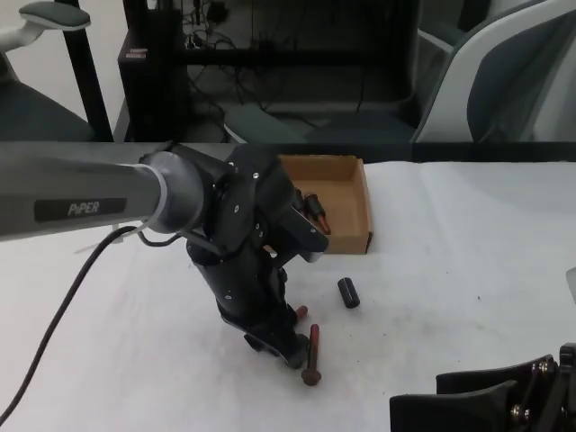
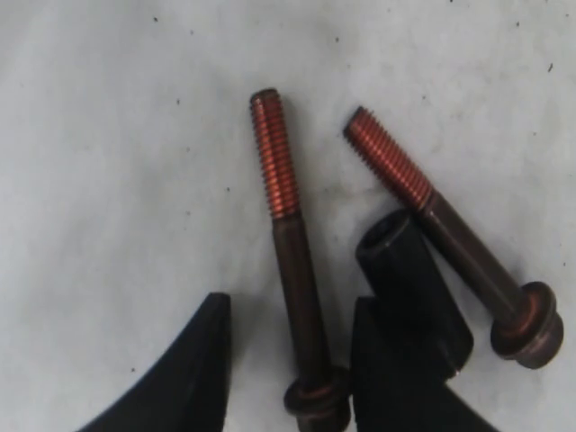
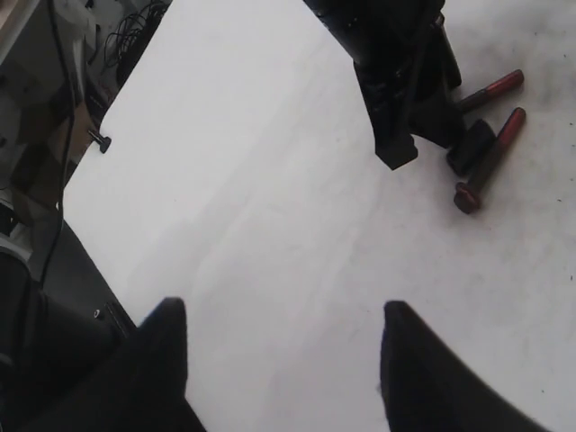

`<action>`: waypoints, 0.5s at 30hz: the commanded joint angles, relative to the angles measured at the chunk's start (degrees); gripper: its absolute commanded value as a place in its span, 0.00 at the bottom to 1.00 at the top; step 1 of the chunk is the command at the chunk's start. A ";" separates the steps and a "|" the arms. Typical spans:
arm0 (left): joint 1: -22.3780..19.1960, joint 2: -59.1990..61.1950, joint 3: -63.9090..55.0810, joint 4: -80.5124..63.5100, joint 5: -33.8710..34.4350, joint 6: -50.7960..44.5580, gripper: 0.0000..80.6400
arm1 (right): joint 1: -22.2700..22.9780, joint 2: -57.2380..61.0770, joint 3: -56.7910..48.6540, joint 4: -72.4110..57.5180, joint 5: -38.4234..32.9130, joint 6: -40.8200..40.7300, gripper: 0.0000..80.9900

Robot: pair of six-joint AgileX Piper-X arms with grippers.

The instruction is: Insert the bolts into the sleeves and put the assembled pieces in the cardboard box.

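Observation:
Two copper-red bolts lie side by side on the white bench. My left gripper point(image 2: 301, 270) is open and lowered over one bolt point(image 2: 295, 261), which lies between its black fingers point(image 2: 409, 288). The second bolt point(image 2: 454, 238) rests just outside one finger, also seen from above as bolt point(image 1: 312, 354). A black sleeve point(image 1: 348, 292) lies on the bench between the bolts and the cardboard box point(image 1: 364, 202), which holds dark assembled pieces point(image 1: 315, 211). My right gripper point(image 3: 281, 310) is open over bare bench at the near right point(image 1: 432, 400), apart from the bolts point(image 3: 490, 157).
The left arm point(image 1: 234, 234) stretches in from the left and covers part of the box's near corner. A black cable point(image 1: 63, 315) trails across the left of the bench. Chairs and a dark stand sit beyond the far edge.

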State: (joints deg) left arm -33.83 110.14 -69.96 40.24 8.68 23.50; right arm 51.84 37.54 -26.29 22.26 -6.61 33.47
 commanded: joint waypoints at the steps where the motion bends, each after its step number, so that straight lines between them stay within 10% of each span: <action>1: -0.08 0.04 -0.71 -0.54 -0.04 0.06 0.54 | -0.11 -0.08 -0.04 -0.94 -0.58 -0.38 0.77; 15: -0.08 0.35 -1.29 -1.94 0.80 0.06 0.54 | -0.11 -0.08 -0.04 -2.67 -0.58 -0.38 0.77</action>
State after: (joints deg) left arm -33.83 110.25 -70.46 38.70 9.10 23.50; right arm 51.84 37.54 -26.29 20.20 -6.70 33.47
